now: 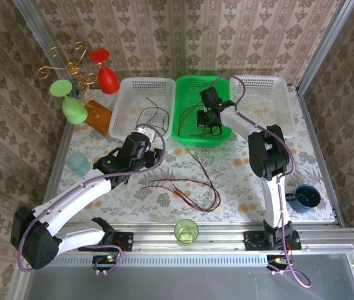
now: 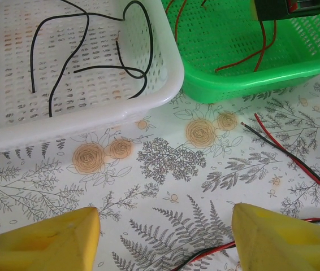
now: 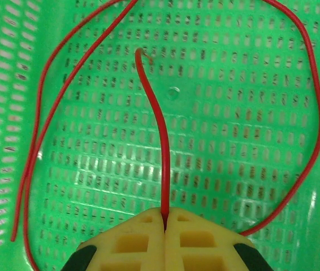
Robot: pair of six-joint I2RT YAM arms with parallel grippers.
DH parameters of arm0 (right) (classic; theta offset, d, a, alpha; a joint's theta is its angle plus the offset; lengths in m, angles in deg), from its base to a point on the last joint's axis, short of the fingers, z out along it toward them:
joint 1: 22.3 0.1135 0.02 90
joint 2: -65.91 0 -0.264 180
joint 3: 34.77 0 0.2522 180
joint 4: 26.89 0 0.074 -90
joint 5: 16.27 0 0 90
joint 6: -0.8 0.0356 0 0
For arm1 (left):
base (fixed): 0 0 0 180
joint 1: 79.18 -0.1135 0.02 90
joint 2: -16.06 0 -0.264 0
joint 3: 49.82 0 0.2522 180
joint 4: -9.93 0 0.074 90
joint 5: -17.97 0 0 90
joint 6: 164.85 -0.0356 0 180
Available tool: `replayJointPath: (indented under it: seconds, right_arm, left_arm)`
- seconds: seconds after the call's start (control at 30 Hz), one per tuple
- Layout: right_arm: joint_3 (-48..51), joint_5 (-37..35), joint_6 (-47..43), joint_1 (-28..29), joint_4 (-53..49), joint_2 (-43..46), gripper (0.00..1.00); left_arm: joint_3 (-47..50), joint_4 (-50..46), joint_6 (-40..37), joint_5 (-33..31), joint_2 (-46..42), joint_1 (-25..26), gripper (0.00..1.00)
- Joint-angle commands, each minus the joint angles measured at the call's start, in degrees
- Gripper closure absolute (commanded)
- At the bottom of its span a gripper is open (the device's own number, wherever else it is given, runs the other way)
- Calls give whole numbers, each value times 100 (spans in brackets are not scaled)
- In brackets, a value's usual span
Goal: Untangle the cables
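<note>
A loose bundle of red and black cables [image 1: 186,186] lies on the floral tablecloth mid-table; strands of the bundle [image 2: 287,152] run past my left fingers. Black cables [image 2: 115,65] curl in the white basket [image 1: 141,106]. Red cables [image 3: 35,141] lie in the green basket [image 1: 189,128]. My right gripper [image 3: 165,217] hangs inside the green basket, shut on a red cable [image 3: 160,135] that rises from between its pads. My left gripper [image 2: 165,240] hovers open over the cloth just in front of the white basket, with a red-and-black strand [image 2: 216,253] beside its right finger.
A second white basket [image 1: 286,106] stands at the back right. Green and red stemmed glasses by a gold curly stand [image 1: 70,75] fill the back left. A pale cup [image 1: 78,164], a green cup [image 1: 186,230] and a dark blue cup [image 1: 306,197] sit around the table.
</note>
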Motion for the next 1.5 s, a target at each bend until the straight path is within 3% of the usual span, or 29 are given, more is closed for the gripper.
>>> replayJointPath:
  seconds: [0.0,0.07,0.2,0.27,0.37,0.63,0.9,1.23,1.47]
  right_arm:
    - [-287,145,-134,-78,-589,27,96]
    - [-580,116,-154,-135,-1023,-72,88]
    - [-616,276,-153,-133,-1301,297,52]
    - [-496,185,-157,-113,-1269,638,39]
    - [-343,105,-184,-79,-1321,1126,31]
    - [1711,62,-392,242,-935,3271,33]
    - [4076,339,308,725,-601,4917,42]
    - [5592,993,782,836,455,5067,64]
    - [6018,1441,1182,847,951,4785,68]
  left_arm:
    - [-86,-217,118,-34,-64,50,36]
    - [-108,-212,128,-14,-29,72,36]
    - [-209,-272,135,25,54,167,36]
    - [-280,-317,80,70,143,194,36]
    - [-361,-369,-48,152,245,238,36]
    - [31,-63,383,332,-78,315,36]
    - [708,363,1063,510,-461,528,36]
    - [1126,918,1409,507,-364,700,35]
    - [1080,942,1389,515,-199,753,35]
